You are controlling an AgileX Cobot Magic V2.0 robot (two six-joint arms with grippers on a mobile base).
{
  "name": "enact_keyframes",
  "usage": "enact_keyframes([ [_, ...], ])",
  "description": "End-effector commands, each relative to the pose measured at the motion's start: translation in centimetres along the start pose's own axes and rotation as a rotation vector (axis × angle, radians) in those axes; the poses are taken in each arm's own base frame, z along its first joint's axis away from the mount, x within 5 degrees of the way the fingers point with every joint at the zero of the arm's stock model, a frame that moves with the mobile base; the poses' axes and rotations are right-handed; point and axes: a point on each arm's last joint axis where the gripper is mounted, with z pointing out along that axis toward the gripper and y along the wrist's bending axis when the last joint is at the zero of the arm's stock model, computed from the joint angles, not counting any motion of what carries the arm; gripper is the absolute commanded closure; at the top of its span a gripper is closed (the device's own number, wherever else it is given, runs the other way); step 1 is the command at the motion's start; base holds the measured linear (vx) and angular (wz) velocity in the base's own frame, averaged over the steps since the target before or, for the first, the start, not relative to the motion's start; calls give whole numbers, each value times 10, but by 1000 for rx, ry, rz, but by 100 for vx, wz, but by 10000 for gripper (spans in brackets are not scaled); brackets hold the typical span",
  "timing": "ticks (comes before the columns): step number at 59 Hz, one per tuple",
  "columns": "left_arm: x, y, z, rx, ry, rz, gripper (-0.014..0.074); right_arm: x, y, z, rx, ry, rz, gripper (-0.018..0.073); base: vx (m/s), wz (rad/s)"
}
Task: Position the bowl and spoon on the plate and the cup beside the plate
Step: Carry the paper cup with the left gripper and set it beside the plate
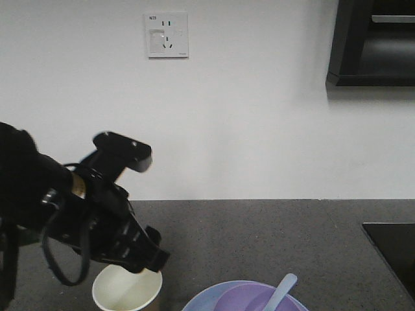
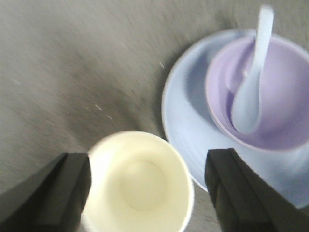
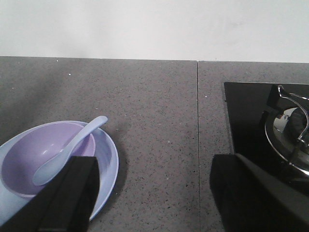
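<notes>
At the far left of the front-facing view, the black left arm is seen reaching down over the dark grey speckled stone counter [image 1: 272, 240]. Its left gripper [image 2: 147, 186] is spread wide, both fingers above the brown paper cup with the white rim and cream inside [image 2: 140, 181]; in the wrist view, the cup is seen below the open fingers, not between them. The cup stands upright on the counter, just to the left of the round pale blue plastic plate [image 2: 181, 111] and apart from its rim.

On the plate the small lavender-purple plastic bowl [image 2: 280, 87] is seated, and inside the bowl the pale blue plastic spoon [image 2: 251, 87] is laid, scoop down in the bowl and handle leaning over the bowl's edge.

Farther right, the counter is crossed by a thin seam [image 3: 198, 140]. The right gripper [image 3: 154, 193] is held above the bare counter to the right of the plate, its two black fingers wide apart and nothing between them. At the right edge a black glass hob [image 3: 246, 116] with a metal burner [image 3: 289, 130] is set into the counter.

Behind the counter a plain white wall [image 1: 259, 116] is seen, with a white socket plate [image 1: 167, 35] high up and a dark cabinet [image 1: 373, 42] at the upper right.
</notes>
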Motion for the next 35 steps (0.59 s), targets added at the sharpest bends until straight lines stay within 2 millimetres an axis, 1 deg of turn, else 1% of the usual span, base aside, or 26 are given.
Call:
enact_keyframes([
  [1,-10,6,-55,-90,-241,44,45,-14,1,-2,-5,-84,-20,14,0,0],
  [7,0,11,-98,-172,-362,19,107,-14,1,-2,-5,-84,-20,14,0,0],
  [10,9,13,-114,-189,-414,-11,151,-14,1,-2,-5,-87,-20,14,0,0],
  [13,21,13,-124,-196,-453,-22,204,-14,1,-2,-5,-88,-20,14,0,0],
  [18,47,11,-132,-201,-492,-12,303,-14,1,-2,-5,-87,-20,14,0,0],
  [19,56,11,-133,-199,-505,-9,339,-14,1,-2,-5,-87,-20,14,0,0],
  [21,65,10,-135,-198,-519,-6,375,-14,1,-2,-5,-87,-20,14,0,0],
  [23,77,9,-136,-197,-542,-1,431,-14,1,-2,-5,-87,-20,14,0,0],
  [32,108,6,-142,-182,-608,0,597,-14,1,-2,-5,-87,-20,14,0,0],
  [35,116,6,-146,-184,-614,-1,605,-14,1,-2,-5,-87,-20,14,0,0],
])
